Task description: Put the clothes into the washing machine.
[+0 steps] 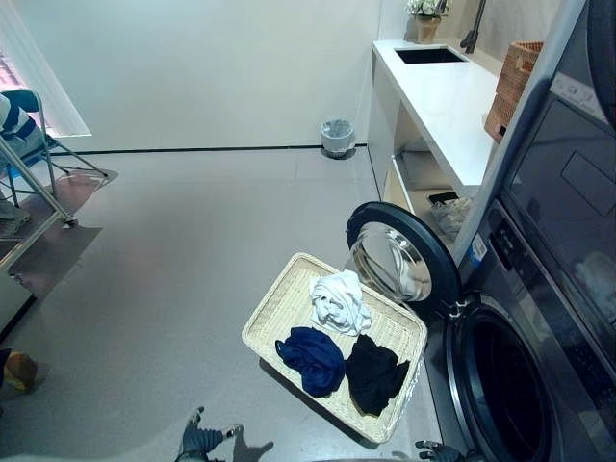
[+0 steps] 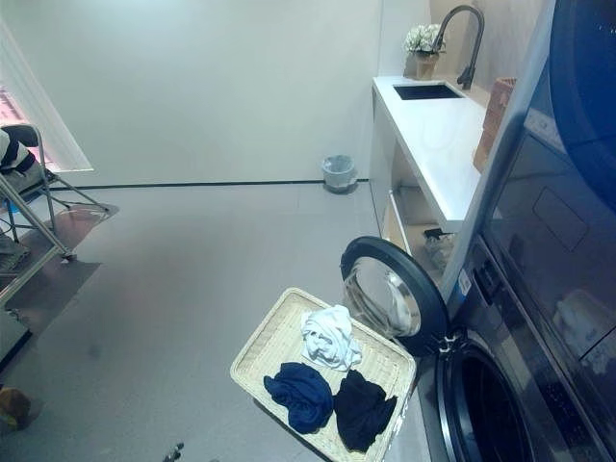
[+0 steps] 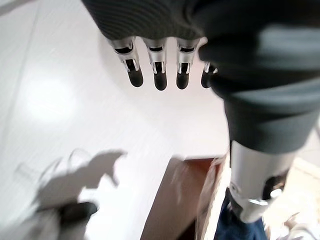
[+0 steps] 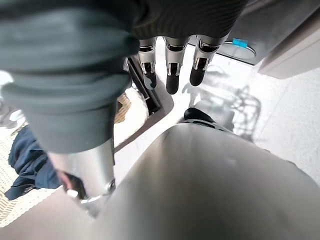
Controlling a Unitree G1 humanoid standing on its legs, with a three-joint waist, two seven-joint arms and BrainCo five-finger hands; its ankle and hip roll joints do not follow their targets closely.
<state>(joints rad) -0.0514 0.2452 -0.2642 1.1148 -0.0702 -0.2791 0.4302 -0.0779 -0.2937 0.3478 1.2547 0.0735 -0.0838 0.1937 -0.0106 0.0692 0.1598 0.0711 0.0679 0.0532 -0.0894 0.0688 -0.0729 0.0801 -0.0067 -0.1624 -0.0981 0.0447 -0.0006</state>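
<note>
nothing is loaded yet: white [image 1: 339, 301], blue [image 1: 312, 358] and black clothes [image 1: 374, 373] lie in the basket [image 1: 279, 311] at lower centre, beside the washer's [image 1: 505, 385] open door [image 1: 399, 260]. our left hand [image 3: 157, 67] and right hand [image 4: 172, 67] hang relaxed, holding nothing.

Grey floor [image 1: 192, 250]: wicker basket [image 1: 279, 313], bin [image 1: 337, 137] by wall.

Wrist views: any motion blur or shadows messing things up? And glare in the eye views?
Left wrist view: the left hand is fairly crisp, the floor beyond is smeared, with a soft dark shadow on it. Right wrist view: the right hand is clear, the nearer parts blurred. Left eye view: the basket and clothes are evenly lit; the open washer door glass reflects light.
</note>
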